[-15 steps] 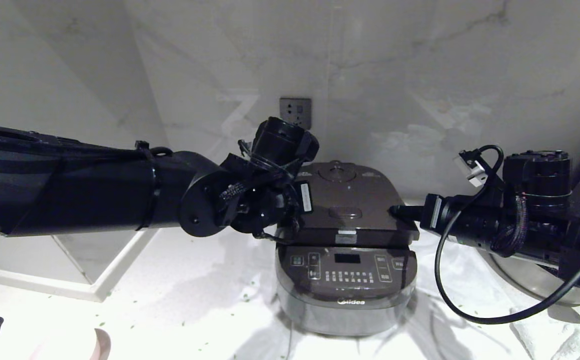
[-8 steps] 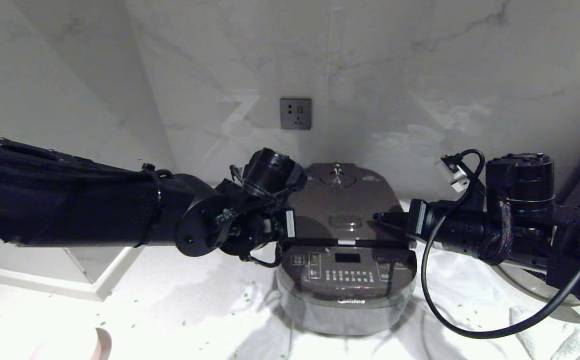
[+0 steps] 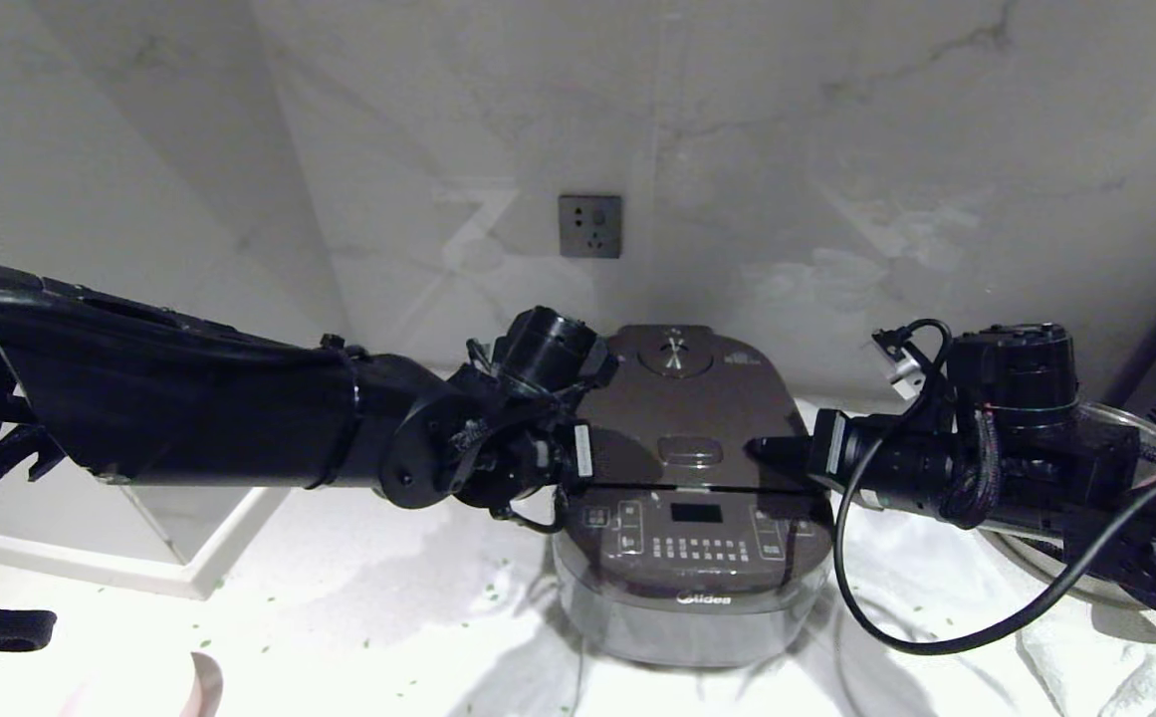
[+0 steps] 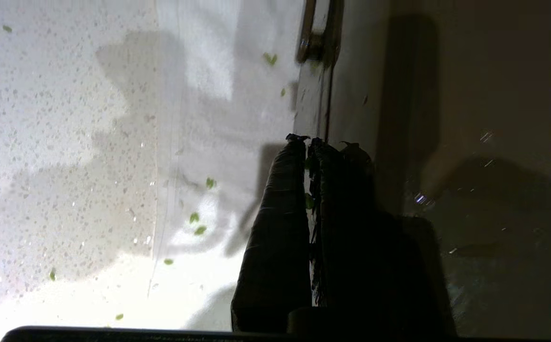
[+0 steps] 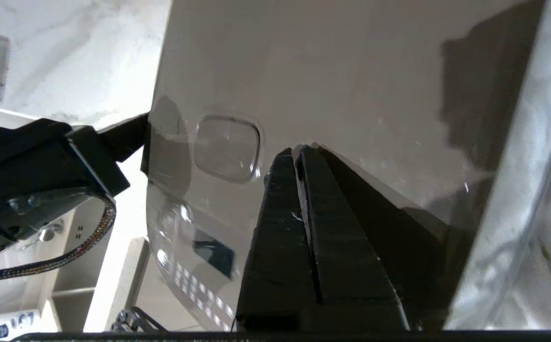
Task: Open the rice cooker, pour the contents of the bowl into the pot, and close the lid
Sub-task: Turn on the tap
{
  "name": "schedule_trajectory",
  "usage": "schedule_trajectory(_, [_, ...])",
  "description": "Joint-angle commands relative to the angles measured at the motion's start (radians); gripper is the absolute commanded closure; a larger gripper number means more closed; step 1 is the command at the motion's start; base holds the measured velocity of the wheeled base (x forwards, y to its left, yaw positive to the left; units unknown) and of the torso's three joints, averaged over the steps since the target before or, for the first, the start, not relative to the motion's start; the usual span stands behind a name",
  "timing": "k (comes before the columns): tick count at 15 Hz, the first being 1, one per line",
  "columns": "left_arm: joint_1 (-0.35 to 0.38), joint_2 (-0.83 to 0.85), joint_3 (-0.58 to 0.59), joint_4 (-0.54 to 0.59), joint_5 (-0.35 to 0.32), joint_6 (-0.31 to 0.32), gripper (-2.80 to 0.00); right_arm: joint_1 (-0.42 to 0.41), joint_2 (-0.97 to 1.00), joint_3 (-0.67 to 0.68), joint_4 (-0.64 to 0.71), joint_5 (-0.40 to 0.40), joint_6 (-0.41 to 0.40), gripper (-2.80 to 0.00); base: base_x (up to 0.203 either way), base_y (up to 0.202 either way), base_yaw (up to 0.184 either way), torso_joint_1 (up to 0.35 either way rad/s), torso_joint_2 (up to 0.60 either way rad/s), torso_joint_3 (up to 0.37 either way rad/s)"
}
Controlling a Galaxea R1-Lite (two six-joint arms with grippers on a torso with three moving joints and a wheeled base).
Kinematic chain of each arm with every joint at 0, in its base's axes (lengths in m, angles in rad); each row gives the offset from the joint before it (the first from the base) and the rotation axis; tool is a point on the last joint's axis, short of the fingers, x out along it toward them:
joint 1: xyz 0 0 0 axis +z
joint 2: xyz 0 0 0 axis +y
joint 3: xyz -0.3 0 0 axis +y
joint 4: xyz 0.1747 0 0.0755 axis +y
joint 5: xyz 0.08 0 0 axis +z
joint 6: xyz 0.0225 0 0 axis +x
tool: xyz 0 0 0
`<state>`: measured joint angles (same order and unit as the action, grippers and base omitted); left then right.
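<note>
The rice cooker (image 3: 694,558) stands in the middle of the counter with its lid (image 3: 687,418) down flat over the body, so the pot is hidden. My left gripper (image 4: 306,140) is shut, its tips at the lid's left edge. My right gripper (image 3: 762,448) is shut too, its tips resting on top of the lid (image 5: 351,71) beside the oval release button (image 5: 227,148). Only a pink edge of the bowl (image 3: 204,687) shows at the bottom left. Loose green bits (image 4: 199,223) lie scattered on the counter.
A steel pan (image 3: 1135,423) sits behind my right arm at the far right. A white open box (image 3: 189,538) stands on the left by the wall. A wall socket (image 3: 589,226) is behind the cooker. White cloth (image 3: 518,657) lies under the cooker.
The lid has come down from a part-raised tilt to lie flat on the cooker. Both grippers have sunk with it, staying shut.
</note>
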<state>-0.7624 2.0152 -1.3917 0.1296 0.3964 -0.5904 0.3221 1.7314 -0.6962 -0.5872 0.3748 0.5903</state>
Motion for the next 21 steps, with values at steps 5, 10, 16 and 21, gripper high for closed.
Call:
schedule_trajectory(5, [0.053, -0.075, -0.056, -0.002, 0.003, -0.002, 0.0, -0.001, 0.096, 0.047, -0.04, 0.021, 0.034, 0.0, 0.0, 0.0, 0.0, 0.0, 0.0, 0.0])
schedule_trajectory(10, [0.051, -0.09, -0.035, -0.001, -0.007, -0.001, 0.0, -0.002, 0.122, 0.069, -0.126, 0.023, 0.042, 0.0, 0.0, 0.0, 0.0, 0.0, 0.0, 0.0])
schedule_trajectory(16, [0.025, -0.075, -0.038, -0.002, -0.007, -0.003, 0.0, 0.002, -0.005, 0.049, -0.111, 0.017, 0.041, 0.0, 0.0, 0.0, 0.0, 0.0, 0.0, 0.0])
schedule_trajectory(21, [0.025, -0.066, -0.041, -0.004, -0.005, -0.011, 0.0, 0.005, -0.06, 0.007, -0.048, 0.016, 0.04, 0.0, 0.0, 0.0, 0.0, 0.0, 0.0, 0.0])
